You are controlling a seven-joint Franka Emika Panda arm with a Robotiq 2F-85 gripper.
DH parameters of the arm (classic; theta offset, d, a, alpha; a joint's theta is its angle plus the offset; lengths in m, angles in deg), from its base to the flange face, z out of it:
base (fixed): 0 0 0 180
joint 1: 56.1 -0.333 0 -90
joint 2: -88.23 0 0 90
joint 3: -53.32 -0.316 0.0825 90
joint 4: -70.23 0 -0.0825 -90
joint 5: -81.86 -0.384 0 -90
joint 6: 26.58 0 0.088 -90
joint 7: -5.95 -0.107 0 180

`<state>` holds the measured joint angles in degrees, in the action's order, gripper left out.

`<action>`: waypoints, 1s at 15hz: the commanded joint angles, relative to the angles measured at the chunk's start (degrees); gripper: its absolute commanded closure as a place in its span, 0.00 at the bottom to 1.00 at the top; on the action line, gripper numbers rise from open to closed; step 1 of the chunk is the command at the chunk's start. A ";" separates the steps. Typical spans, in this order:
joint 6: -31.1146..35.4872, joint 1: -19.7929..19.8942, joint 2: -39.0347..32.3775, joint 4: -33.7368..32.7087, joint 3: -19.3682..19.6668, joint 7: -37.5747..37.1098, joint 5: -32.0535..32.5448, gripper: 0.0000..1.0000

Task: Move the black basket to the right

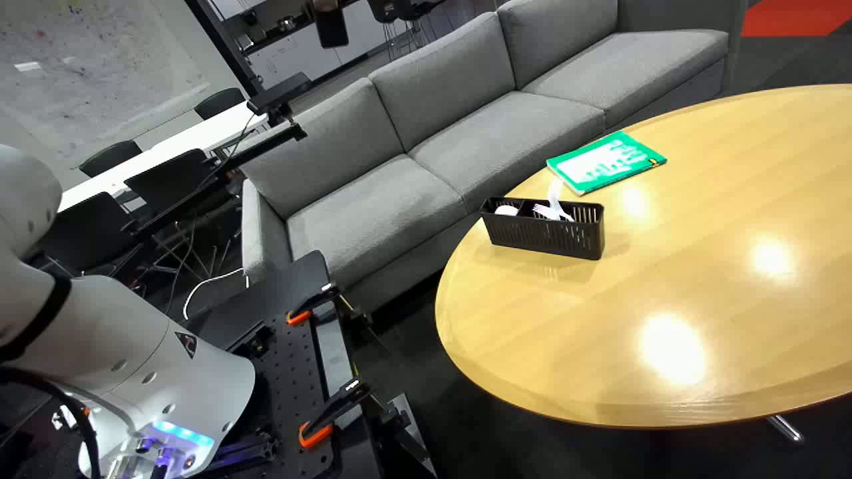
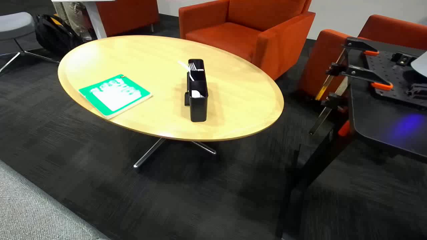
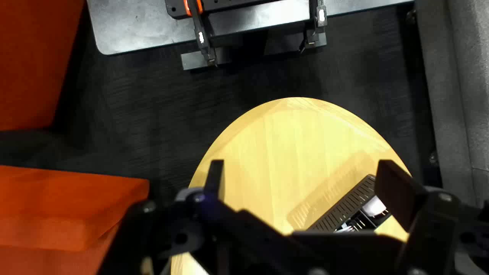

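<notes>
Your one black basket (image 1: 546, 239) stands upright near the rounded end of the worktop (image 1: 566, 332).
It is narrow, slotted and divided inside: white utensils (image 1: 550, 213), too jumbled to count, jut above the rim, and one white rounded item (image 1: 506, 210) sits in another compartment. One flat green packet (image 1: 609, 163) lies near the basket but apart; one sofa (image 1: 479, 133) runs alongside. Two clamps (image 1: 338, 403) sit on your black stand (image 1: 286, 379). Your end effector (image 3: 303, 168) gapes wide and, in the wrist view, hides part of the basket.
</notes>
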<state>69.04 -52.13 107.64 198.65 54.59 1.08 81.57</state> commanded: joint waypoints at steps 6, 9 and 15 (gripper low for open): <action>-0.09 -0.29 -0.03 -0.09 0.27 -0.05 0.07 0.00; -0.04 -0.05 -1.09 -0.81 0.39 -0.77 -0.09 0.00; 7.62 0.10 -13.00 -5.21 1.22 -5.34 -5.58 0.00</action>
<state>72.86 -52.09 101.72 197.15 55.52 -0.59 78.83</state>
